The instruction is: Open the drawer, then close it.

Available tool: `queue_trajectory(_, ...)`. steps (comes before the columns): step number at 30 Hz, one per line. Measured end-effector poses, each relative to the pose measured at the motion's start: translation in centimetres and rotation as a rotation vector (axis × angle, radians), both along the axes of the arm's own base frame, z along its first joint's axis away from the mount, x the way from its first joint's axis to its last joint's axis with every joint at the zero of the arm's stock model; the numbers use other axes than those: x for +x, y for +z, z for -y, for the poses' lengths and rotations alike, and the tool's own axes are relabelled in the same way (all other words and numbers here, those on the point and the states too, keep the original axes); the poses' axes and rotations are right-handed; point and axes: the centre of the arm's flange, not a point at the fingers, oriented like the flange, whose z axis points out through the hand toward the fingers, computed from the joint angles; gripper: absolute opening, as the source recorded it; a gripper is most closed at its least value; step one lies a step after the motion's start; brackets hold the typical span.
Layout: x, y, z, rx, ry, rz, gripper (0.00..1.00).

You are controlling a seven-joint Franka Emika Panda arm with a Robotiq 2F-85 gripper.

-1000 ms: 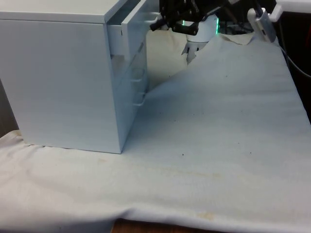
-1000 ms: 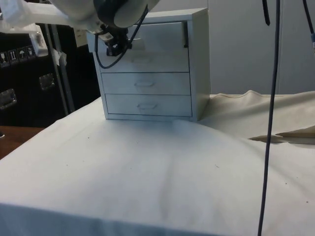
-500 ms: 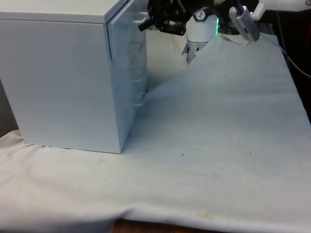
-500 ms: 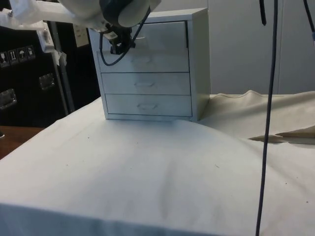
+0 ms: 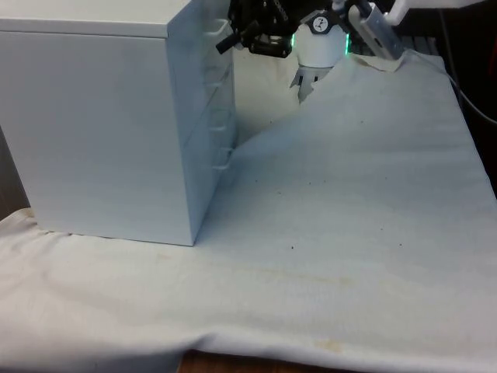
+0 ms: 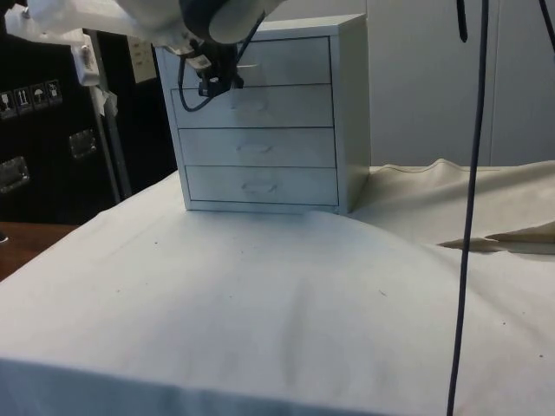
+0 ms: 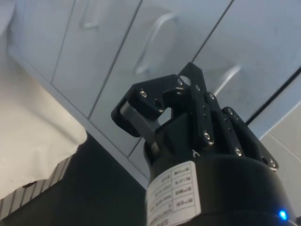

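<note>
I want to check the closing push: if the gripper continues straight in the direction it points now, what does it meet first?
Most likely the top drawer of the chest of drawers. The gripper points at that drawer's front, beside its handle; whether it already touches is unclear.

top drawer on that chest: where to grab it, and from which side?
By its handle, a small bow-shaped loop centred on the top drawer front. Come straight at the front face, the way the gripper already faces, one finger behind the bar. The front looks flush with the chest, so no edge offers a hold.
</note>
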Motion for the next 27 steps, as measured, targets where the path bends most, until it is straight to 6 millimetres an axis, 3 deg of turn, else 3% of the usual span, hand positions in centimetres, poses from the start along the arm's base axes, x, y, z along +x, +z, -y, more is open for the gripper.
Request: queue_trajectory(27, -0.6, -0.3, -2.0, 0.168, -0.065, 0.027, 0.00)
